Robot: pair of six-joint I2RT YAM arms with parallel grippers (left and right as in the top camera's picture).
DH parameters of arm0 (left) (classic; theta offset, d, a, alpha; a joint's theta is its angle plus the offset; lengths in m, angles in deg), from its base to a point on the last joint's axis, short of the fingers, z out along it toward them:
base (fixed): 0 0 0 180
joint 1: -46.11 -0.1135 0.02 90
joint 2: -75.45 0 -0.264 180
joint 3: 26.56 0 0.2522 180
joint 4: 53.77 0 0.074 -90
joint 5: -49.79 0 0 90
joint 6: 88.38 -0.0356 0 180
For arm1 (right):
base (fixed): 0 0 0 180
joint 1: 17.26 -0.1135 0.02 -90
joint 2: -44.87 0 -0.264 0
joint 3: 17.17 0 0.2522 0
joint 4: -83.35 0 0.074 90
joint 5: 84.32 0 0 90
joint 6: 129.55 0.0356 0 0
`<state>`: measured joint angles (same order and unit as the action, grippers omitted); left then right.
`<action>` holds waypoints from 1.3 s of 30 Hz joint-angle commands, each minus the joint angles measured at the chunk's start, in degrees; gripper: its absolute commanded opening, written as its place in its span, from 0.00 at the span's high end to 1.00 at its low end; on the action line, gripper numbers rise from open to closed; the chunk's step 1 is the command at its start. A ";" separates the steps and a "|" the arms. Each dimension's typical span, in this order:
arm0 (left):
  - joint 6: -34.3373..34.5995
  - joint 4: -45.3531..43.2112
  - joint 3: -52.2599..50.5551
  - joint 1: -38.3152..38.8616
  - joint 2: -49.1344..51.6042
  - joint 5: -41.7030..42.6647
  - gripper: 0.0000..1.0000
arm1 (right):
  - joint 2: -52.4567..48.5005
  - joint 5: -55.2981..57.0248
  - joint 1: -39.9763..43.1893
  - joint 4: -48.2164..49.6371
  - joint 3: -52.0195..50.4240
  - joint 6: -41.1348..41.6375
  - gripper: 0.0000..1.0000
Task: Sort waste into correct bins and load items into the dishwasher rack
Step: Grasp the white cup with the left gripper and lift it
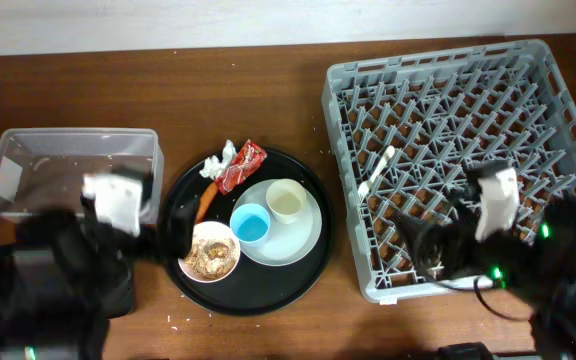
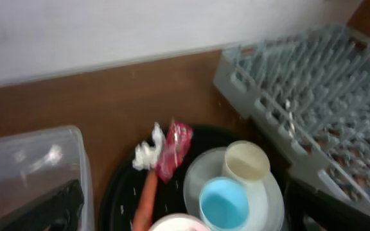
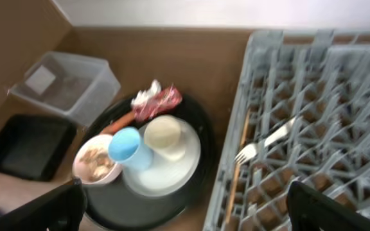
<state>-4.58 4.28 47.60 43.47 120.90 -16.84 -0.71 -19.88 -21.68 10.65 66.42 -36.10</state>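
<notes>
The round black tray (image 1: 308, 275) holds a white plate (image 1: 303, 235) with a light-blue cup (image 1: 251, 224) and a white cup (image 1: 285, 201) on it. Beside the plate are a white bowl (image 1: 209, 252) of brownish food scraps, an orange stick (image 1: 208, 200), a red wrapper (image 1: 240, 166) and a white tissue (image 1: 220, 160). The clear tub (image 1: 78, 160) stands at the left, the grey rack (image 1: 458, 120) at the right. My left gripper (image 1: 173, 230) is open and empty at the tray's left edge. My right gripper (image 1: 430, 245) is open and empty over the rack's front.
A flat black rectangular tray (image 3: 27, 146) lies in front of the clear tub, mostly under my left arm in the overhead view. A white fork (image 1: 376, 172) lies in the rack's left part. White crumbs dot the wooden table (image 1: 268, 90).
</notes>
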 commanded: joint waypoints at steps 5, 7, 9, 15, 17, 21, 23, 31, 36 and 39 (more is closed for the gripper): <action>1.55 2.01 8.76 0.39 14.10 12.09 0.01 | -11.15 -5.70 0.33 -1.79 1.55 0.22 0.01; 3.87 2.14 8.76 3.93 17.97 5.44 0.01 | -13.73 -4.61 0.33 -0.79 1.55 5.53 0.01; 7.10 2.23 8.76 10.25 23.93 -1.40 0.00 | -14.80 -2.71 0.33 0.39 1.55 11.10 0.01; 7.30 -6.05 8.76 25.55 39.39 -12.63 0.08 | -11.87 6.47 0.37 -2.62 1.57 18.08 0.01; 7.98 -9.64 8.76 28.44 44.37 -18.45 0.24 | -9.38 6.78 0.37 -3.06 1.57 18.08 0.01; 8.57 -14.82 8.76 31.15 52.33 -22.32 0.30 | -8.61 6.78 0.37 -6.25 1.55 18.05 0.01; 8.57 -14.51 8.76 31.36 54.29 -22.34 0.39 | -8.61 6.78 0.37 -7.37 1.55 18.05 0.01; 7.98 -14.19 10.80 31.34 58.80 -24.70 0.99 | -8.55 6.80 0.37 -8.48 1.55 17.86 0.01; 8.37 -3.48 22.40 30.75 46.58 -20.50 0.99 | -8.55 6.82 0.37 -8.41 1.55 17.86 0.01; 8.35 -0.50 23.30 22.86 38.38 3.41 1.00 | -8.55 6.75 0.37 -7.08 1.55 17.86 0.01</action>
<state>4.05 2.32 70.27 72.72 164.55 -33.47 -9.44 -13.61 -21.66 2.54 67.01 -18.51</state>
